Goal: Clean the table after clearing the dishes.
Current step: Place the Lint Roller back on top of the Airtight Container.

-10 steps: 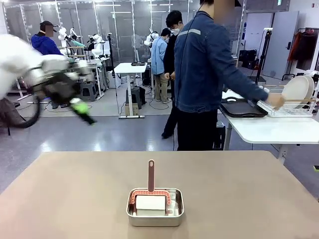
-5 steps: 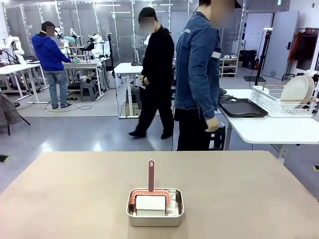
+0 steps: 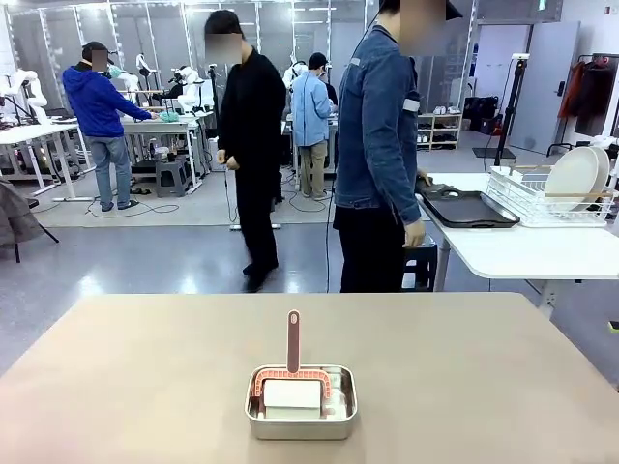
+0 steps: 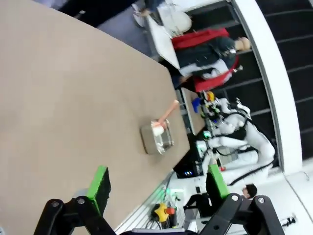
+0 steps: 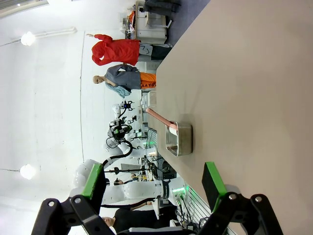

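The tan table (image 3: 464, 367) stretches across the front view with a steel pan (image 3: 301, 402) near its front middle. In the pan lies a white block under a pink-handled tool (image 3: 293, 340). The dishes, large white plates (image 3: 577, 174), stand upright in a wire rack on a white side table at the right, beside a dark tray (image 3: 471, 209). My left gripper (image 4: 159, 181) is open, high above the table (image 4: 73, 98), with the pan (image 4: 157, 139) far below. My right gripper (image 5: 152, 179) is open too, off the table's (image 5: 244, 98) side, the pan (image 5: 178, 138) ahead.
A person in a denim jacket (image 3: 379, 145) stands side-on just beyond the table's far edge, hands down. Another person in black (image 3: 249, 126) walks across the floor behind. The white side table (image 3: 522, 253) stands at the far right.
My left arm, blurred at the left a second ago, has swung out of the front view. The person has let go of the plate at the rack and turned side-on.
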You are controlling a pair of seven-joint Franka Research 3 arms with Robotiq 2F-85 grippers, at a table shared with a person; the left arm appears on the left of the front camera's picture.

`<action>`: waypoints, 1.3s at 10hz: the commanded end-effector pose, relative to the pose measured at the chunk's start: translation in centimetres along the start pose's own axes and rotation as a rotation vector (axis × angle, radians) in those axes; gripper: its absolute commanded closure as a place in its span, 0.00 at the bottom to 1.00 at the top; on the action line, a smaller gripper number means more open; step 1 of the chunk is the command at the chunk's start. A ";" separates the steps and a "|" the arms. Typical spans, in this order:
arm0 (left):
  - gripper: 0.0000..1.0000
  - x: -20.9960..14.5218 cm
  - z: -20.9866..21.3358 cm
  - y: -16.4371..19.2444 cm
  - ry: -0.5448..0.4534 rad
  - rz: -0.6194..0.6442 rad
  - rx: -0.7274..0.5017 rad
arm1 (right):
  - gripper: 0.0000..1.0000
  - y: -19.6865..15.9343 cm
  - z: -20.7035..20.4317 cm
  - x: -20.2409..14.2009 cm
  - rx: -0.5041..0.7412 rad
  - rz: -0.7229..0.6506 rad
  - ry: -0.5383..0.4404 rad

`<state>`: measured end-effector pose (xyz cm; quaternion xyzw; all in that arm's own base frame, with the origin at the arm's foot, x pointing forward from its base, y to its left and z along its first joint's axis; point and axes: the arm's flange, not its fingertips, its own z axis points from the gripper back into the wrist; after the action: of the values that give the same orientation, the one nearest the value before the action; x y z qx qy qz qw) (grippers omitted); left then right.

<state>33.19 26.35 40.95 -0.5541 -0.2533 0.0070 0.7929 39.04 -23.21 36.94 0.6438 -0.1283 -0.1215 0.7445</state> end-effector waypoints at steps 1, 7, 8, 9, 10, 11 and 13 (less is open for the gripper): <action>0.00 1.8 -1.9 -0.8 0.023 -0.115 0.071 | 0.00 0.2 0.0 -0.1 0.003 0.015 0.000; 0.00 0.0 0.0 0.0 0.000 0.000 0.000 | 0.00 0.2 0.0 -0.1 0.003 0.015 0.000; 0.00 0.0 0.0 0.0 0.000 0.000 0.000 | 0.00 0.2 0.0 -0.1 0.003 0.015 0.000; 0.00 0.0 0.0 0.0 0.000 0.000 0.000 | 0.00 0.2 0.0 -0.1 0.003 0.015 0.000; 0.00 0.0 0.0 0.0 0.000 0.000 0.000 | 0.00 0.2 0.0 -0.1 0.003 0.015 0.000; 0.00 0.0 0.0 0.0 0.000 0.000 0.000 | 0.00 0.2 0.0 -0.1 0.003 0.015 0.000; 0.00 0.0 0.0 0.0 0.000 0.000 0.000 | 0.00 0.2 0.0 -0.1 0.003 0.015 0.000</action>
<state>33.61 26.26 40.77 -0.5469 -0.2558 0.0025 0.7972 39.04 -23.21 36.92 0.6439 -0.1281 -0.1217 0.7445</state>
